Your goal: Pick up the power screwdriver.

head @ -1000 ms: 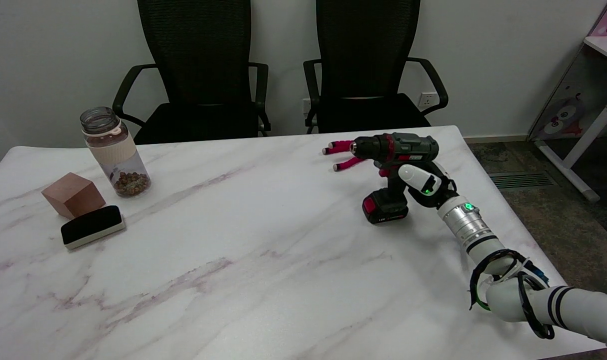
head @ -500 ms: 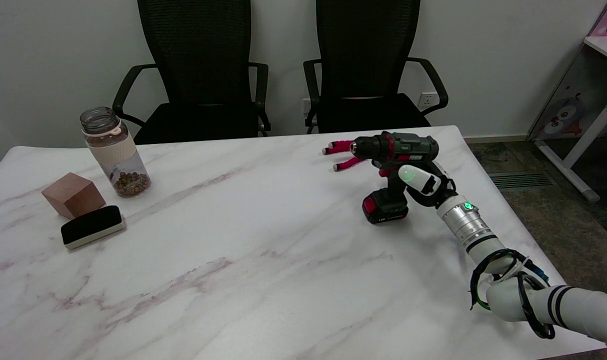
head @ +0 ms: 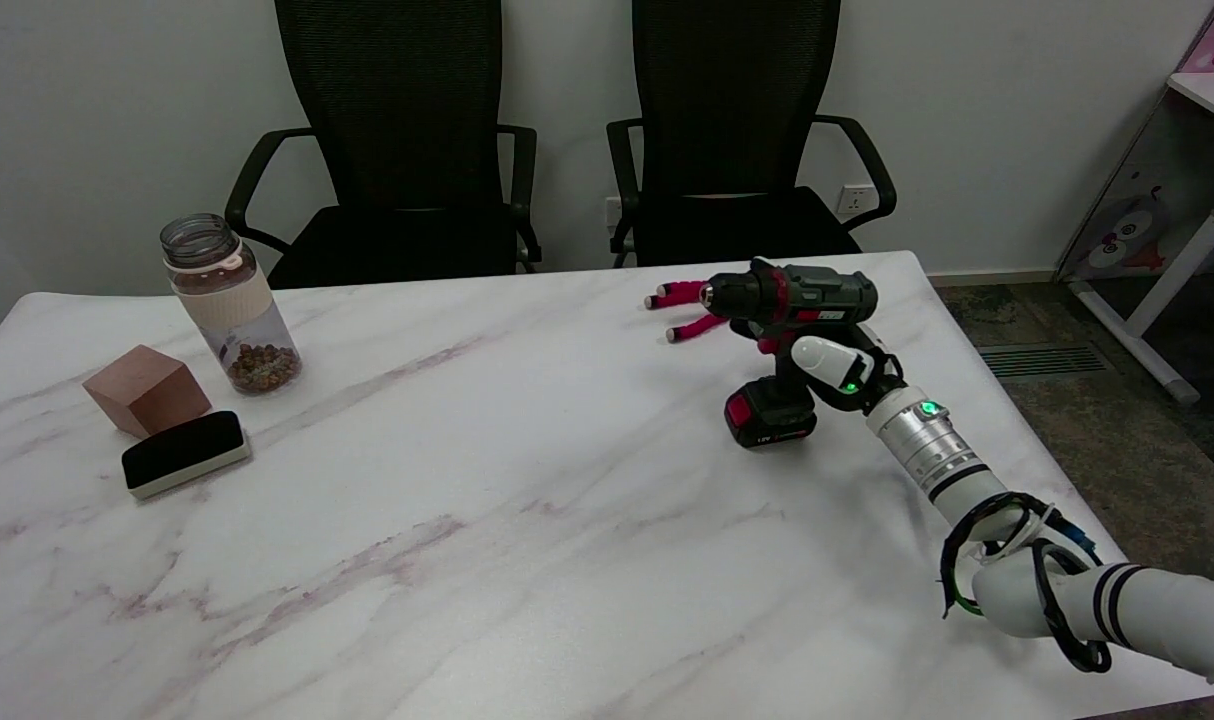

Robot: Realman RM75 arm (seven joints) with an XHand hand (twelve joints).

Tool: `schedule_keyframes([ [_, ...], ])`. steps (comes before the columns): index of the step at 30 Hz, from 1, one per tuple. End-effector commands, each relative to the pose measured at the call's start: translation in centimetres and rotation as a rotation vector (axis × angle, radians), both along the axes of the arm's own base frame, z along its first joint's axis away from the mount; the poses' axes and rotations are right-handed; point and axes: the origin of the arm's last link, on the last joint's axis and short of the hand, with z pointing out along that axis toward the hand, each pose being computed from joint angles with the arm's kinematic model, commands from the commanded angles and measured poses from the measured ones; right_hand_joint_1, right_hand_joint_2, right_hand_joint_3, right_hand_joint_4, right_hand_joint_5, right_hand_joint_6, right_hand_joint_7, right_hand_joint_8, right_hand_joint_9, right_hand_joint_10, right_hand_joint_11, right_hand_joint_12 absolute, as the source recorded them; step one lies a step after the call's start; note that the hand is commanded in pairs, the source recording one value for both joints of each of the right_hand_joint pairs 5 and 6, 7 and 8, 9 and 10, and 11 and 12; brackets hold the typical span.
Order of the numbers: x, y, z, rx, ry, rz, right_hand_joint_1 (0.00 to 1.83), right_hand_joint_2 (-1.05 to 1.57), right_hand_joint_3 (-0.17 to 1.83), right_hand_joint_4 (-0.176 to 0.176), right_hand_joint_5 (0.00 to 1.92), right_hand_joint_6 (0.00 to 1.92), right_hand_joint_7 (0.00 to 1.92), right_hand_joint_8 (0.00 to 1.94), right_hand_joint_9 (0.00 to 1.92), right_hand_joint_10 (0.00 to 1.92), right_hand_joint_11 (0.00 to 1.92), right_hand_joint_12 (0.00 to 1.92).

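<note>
the power screwdriver stands upright on its red-and-black battery base near the right edge of the marble table, toward the far right corner. its chuck points toward the left edge. the right hand sits at the handle of the power screwdriver, on the side facing the right edge, with the white arm reaching in from the near right corner. the hand touches the handle, but the fingers are hidden behind the hand and the tool body, so whether they are wrapped round the handle cannot be told. a pink flexible tripod lies just beyond the chuck, close to the far edge. near the left edge stand a glass jar, a wooden cube and a black-topped eraser, the eraser just beside the cube, on its near side. two black office chairs stand behind the far edge.
</note>
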Motion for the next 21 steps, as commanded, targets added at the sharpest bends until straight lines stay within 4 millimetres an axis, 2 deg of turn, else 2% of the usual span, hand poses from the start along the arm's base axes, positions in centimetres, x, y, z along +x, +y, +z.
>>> schedule_keyframes([
  [1, 0.2, -0.6, -0.3, 0.063, 0.030, -0.007, 1.01, -0.34, 1.05, 0.139, 0.23, 0.23, 0.23, 0.23, 0.30, 0.30, 0.39, 0.39],
  [5, 0.1, -0.6, -0.1, 0.064, 0.036, -0.016, 1.01, -0.34, 1.05, 0.140, 0.23, 0.23, 0.23, 0.23, 0.30, 0.30, 0.38, 0.38],
  [8, -0.1, -0.5, 0.2, 0.058, 0.025, -0.024, 1.02, -0.32, 1.03, 0.162, 0.20, 0.20, 0.20, 0.20, 0.31, 0.31, 0.40, 0.40],
  [9, -0.1, -0.5, 0.3, 0.057, 0.019, -0.026, 1.03, -0.31, 1.01, 0.176, 0.20, 0.20, 0.20, 0.20, 0.32, 0.32, 0.43, 0.43],
  [16, -0.2, -0.4, 0.8, 0.048, 0.008, -0.032, 1.01, -0.27, 0.98, 0.176, 0.28, 0.28, 0.28, 0.28, 0.43, 0.43, 0.87, 0.87],
  [21, -0.3, -0.3, 1.0, 0.045, 0.015, -0.040, 1.00, -0.26, 0.97, 0.176, 0.29, 0.29, 0.29, 0.29, 0.46, 0.46, 0.93, 0.93],
])
